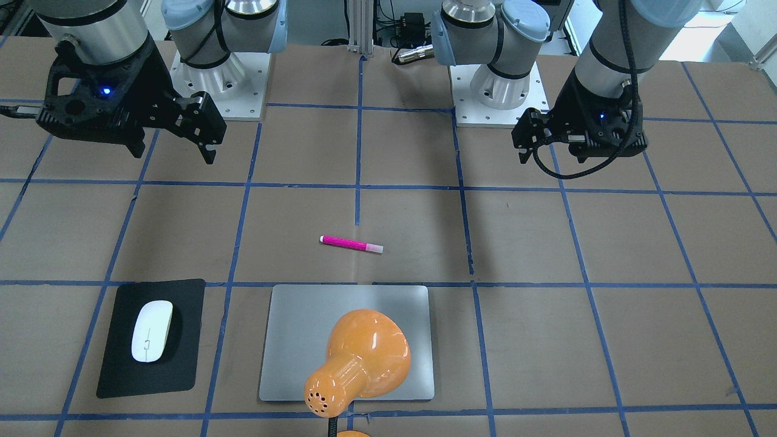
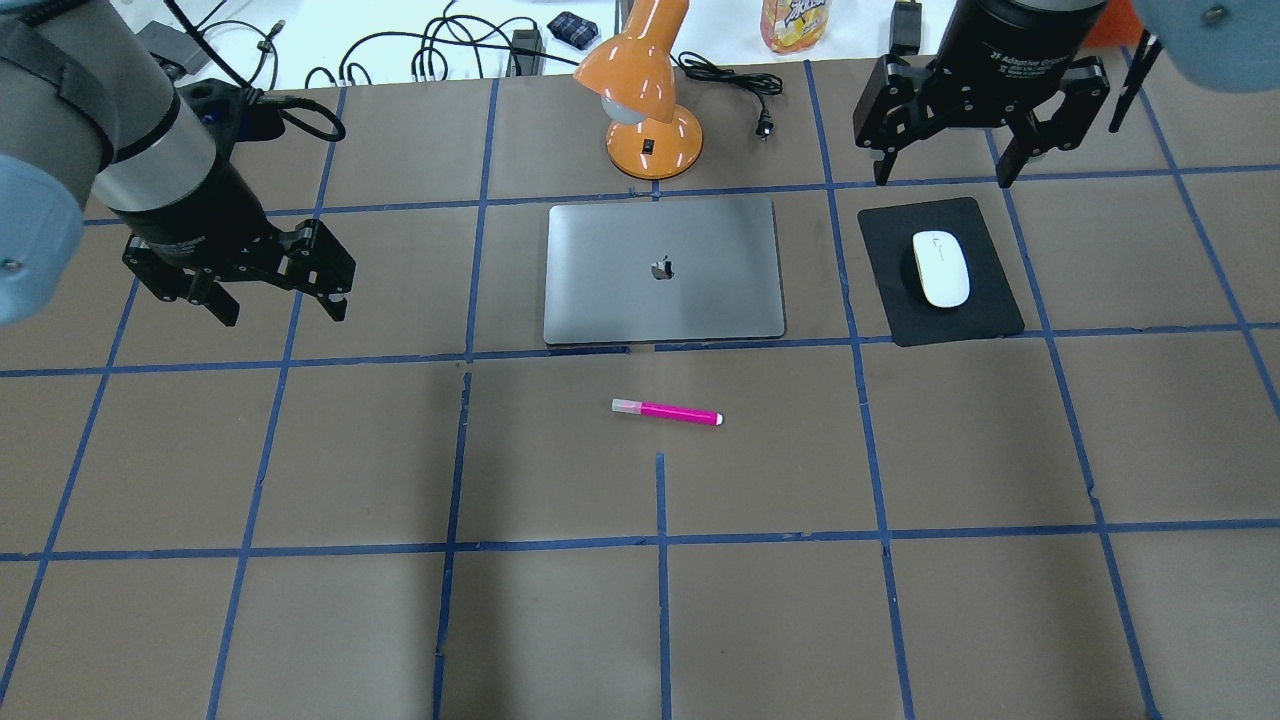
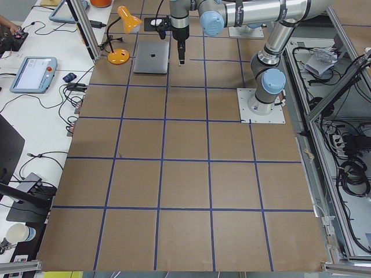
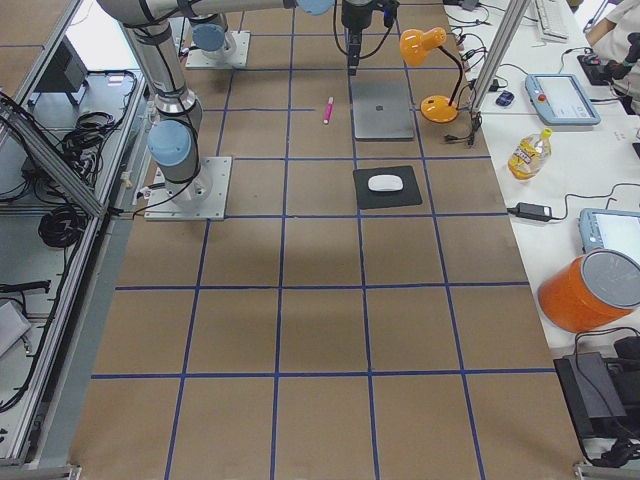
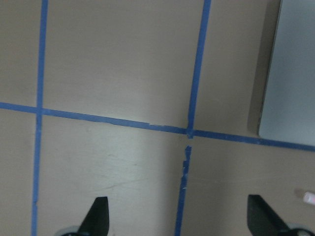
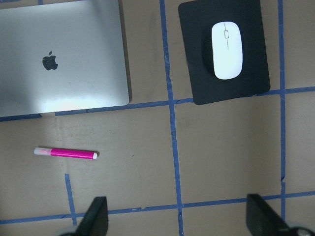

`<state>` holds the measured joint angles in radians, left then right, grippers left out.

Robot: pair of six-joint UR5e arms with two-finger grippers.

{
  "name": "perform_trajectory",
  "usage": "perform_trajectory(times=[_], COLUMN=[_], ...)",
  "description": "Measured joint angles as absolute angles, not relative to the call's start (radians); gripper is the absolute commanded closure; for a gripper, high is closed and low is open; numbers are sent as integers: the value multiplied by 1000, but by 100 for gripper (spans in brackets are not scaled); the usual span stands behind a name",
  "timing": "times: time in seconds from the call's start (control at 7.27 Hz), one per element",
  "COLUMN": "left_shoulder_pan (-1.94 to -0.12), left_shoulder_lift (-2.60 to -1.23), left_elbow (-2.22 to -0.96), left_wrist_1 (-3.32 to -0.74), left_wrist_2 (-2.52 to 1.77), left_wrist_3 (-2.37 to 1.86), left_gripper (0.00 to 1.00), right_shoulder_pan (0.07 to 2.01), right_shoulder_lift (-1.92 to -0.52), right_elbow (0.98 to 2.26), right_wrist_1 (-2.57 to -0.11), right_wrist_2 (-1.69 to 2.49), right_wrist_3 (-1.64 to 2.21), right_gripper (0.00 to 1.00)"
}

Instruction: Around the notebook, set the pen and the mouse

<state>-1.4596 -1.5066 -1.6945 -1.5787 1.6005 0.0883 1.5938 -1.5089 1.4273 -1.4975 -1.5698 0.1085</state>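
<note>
Silver, smooth notebook [image 2: 700, 300] lies flat; the slim magenta pen [image 2: 666, 412] rests nearer me, the oval white mouse [image 2: 941, 268] on a matte black mat [image 2: 985, 310] (beside the slab). My left gripper [image 2: 282, 312] and right gripper [image 2: 942, 178] hang wide open, empty.

One camera looks forward and down over the counter [image 2: 300, 620] from behind the robot [image 2: 150, 140]. Another faces it from across, steeply down. Two distant cameras look along the counter from its ends. The right wrist camera, high up, shares the notebook [image 6: 59, 59], pen [image 6: 66, 153] and mouse [image 6: 227, 50] with these. The left wrist camera, nearer the counter, catches only the notebook's edge and the pen's tip.
</note>
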Motion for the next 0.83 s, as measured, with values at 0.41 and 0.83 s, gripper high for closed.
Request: perform_trajectory(times=[0.41, 0.83], left_shoulder_pan=[-1513, -1524], left_shoulder_lift=[-1521, -1521], left_elbow=[-1647, -1647], left_wrist_1=[-1633, -1633], left_wrist_2=[1595, 1597], left_wrist_3=[29, 30], left_gripper=[0, 0], right_shoulder_pan=[1594, 1594], right_shoulder_lift=[-1509, -1509], right_elbow=[1428, 1428], right_wrist_1=[-1497, -1499], right_wrist_2=[-1569, -1569], right_wrist_3=[109, 110], right_gripper=[0, 0])
